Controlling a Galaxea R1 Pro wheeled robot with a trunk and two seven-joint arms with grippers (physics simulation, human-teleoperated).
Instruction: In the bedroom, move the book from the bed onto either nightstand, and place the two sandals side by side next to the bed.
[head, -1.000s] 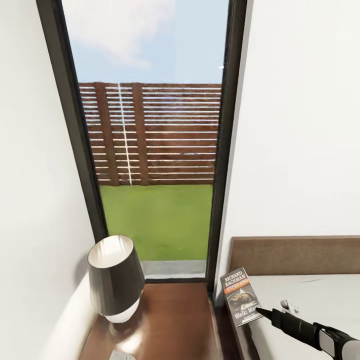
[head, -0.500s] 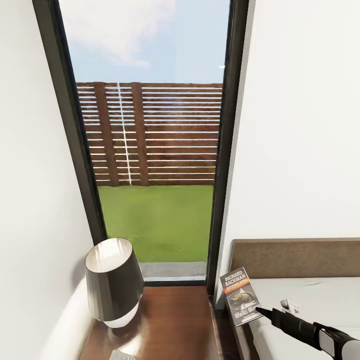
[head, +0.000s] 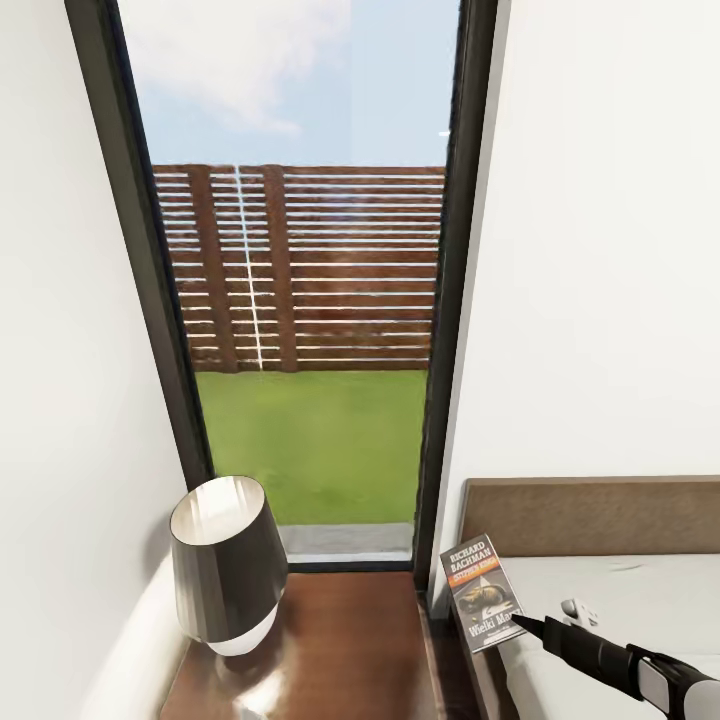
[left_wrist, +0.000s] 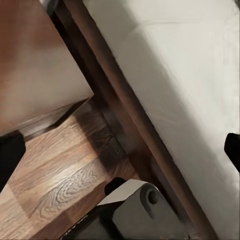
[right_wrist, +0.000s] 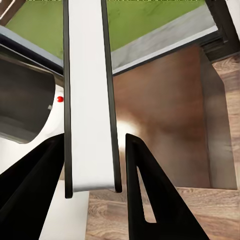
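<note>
Dark cover up, the book is in the right gripper, raised at a tilt just above the corner of the bed where mattress meets headboard. White "Richard Bachman" lettering and an orange band face the head camera. From the right wrist view the book shows edge-on, a pale slab of pages between two black fingers, and only the left finger meets a cover: the jaws are not clamped on it.

Just beside the bed sits the nightstand, glossy reddish-brown top, tucked into the corner under the tall dark-framed window. A table lamp with a dark shade and white base stands on its far left side. Grass and a slatted wooden fence show through the glass.

Down low, the left wrist camera looks at the wood-plank floor, the dark bed rail and the pale mattress, with a side of the nightstand close by. The left gripper's black fingertips sit at opposite edges of that view, well apart, gripping nothing.
</note>
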